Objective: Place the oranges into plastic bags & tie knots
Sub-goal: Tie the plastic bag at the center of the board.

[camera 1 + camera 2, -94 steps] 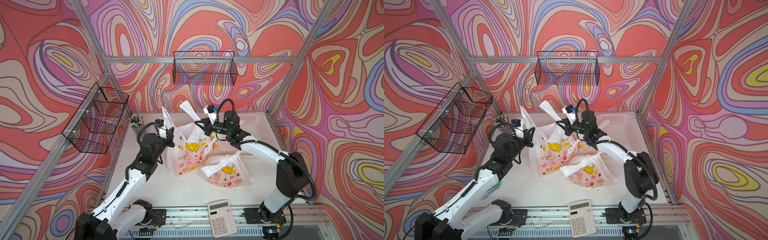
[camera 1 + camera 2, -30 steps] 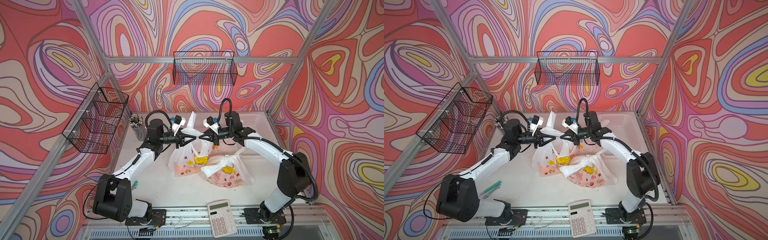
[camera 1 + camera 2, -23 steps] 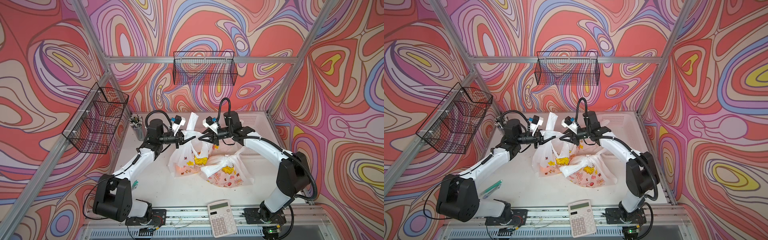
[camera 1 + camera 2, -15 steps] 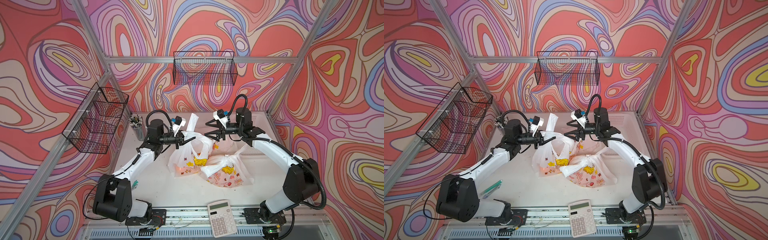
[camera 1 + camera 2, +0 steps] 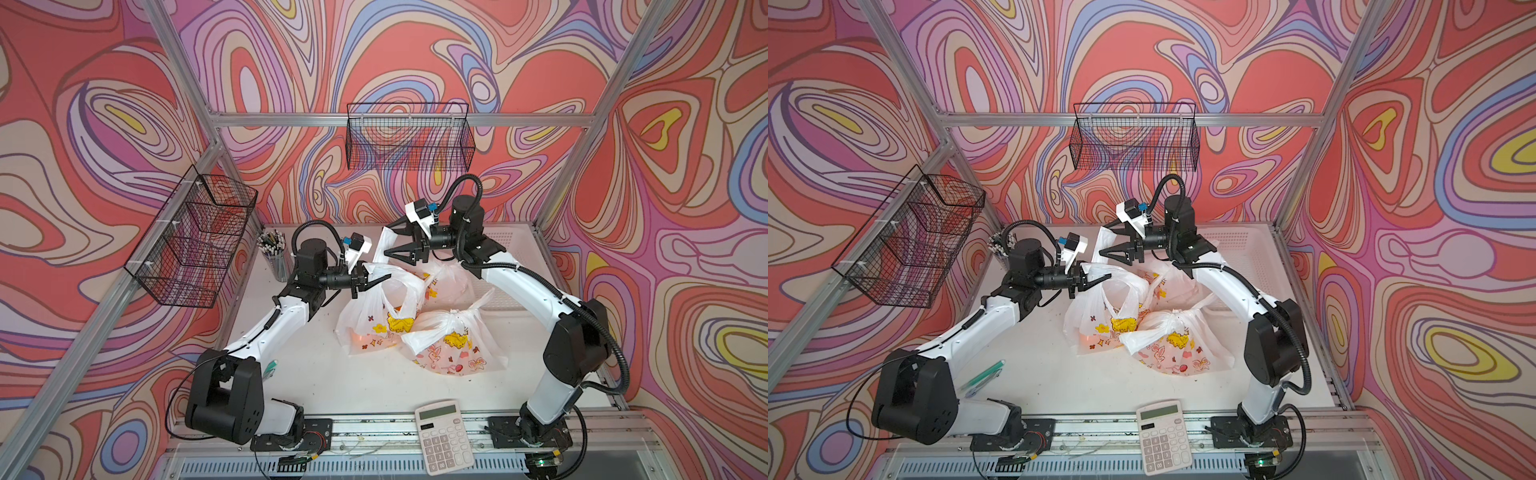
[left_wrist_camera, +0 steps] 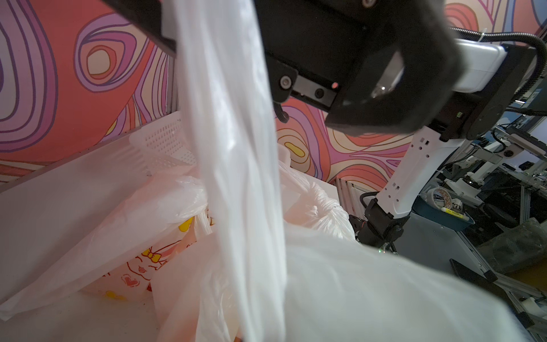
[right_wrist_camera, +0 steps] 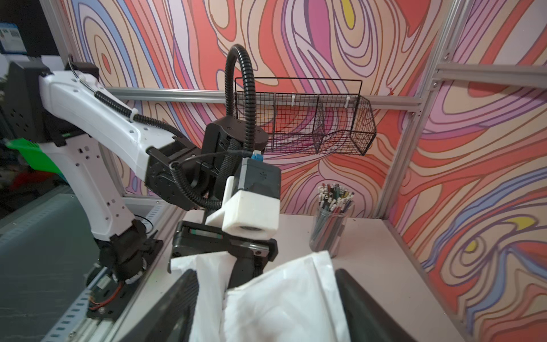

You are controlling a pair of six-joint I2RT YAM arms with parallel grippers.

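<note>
The left gripper point(image 5: 384, 277) is clamped tight on one handle loop point(image 6: 233, 142) of the open plastic bag point(image 5: 372, 320), holding it up and off to the arm's side, so the printed bag stands on the tabletop point(image 5: 328, 386) with its mouth agape. Oranges point(image 5: 360, 340) glow faintly through its lower corner. The right gripper point(image 5: 387, 241) hangs just behind and above, its jaws spread wide. A white plastic strip point(image 7: 284, 296) lies loose between them, gripped by neither; which bag it belongs to cannot be told. Touching the open bag on the near side lies the knotted plastic bag point(image 5: 457, 353), its knot point(image 5: 455, 318) on top with ends sticking out. A third plastic bag point(image 5: 451, 284) slumps behind both, under the right arm. A calculator point(image 5: 444, 436) sits at the front edge, well apart.
</note>
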